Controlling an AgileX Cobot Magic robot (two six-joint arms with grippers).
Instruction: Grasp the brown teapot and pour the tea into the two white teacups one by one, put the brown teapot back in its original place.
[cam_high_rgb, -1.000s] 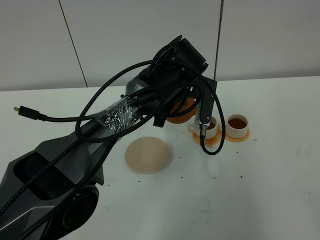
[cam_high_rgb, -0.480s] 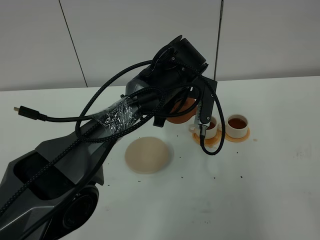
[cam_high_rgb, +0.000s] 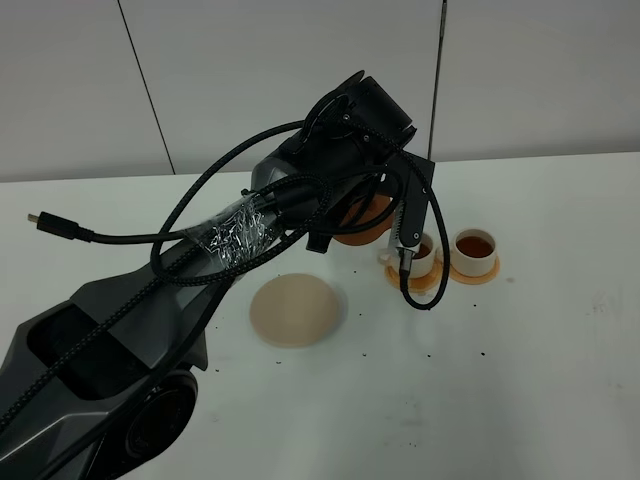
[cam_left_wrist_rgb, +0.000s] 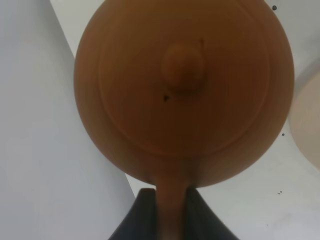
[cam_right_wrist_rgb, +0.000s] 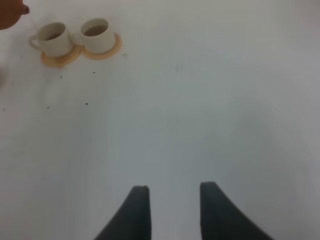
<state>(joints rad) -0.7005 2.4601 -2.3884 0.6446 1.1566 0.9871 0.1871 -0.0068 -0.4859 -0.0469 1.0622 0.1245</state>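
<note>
My left gripper (cam_left_wrist_rgb: 172, 200) is shut on the loop handle of the brown teapot (cam_left_wrist_rgb: 182, 90), whose knobbed lid fills the left wrist view. From the high camera only part of the teapot (cam_high_rgb: 362, 226) shows behind the wrist, raised just left of the two white teacups (cam_high_rgb: 421, 254) (cam_high_rgb: 474, 250). Both cups (cam_right_wrist_rgb: 52, 38) (cam_right_wrist_rgb: 97, 34) hold brown tea and sit on orange coasters. The beige disc (cam_high_rgb: 295, 309), the original place, lies bare in front of the teapot. My right gripper (cam_right_wrist_rgb: 172, 192) hangs open over bare table, far from the cups.
A black cable (cam_high_rgb: 412, 285) loops down from the left wrist beside the nearer cup. Dark specks (cam_high_rgb: 430, 352) dot the white table (cam_high_rgb: 540, 380). A grey wall (cam_high_rgb: 250, 70) stands behind, and the left arm's base (cam_high_rgb: 100, 370) fills the front left.
</note>
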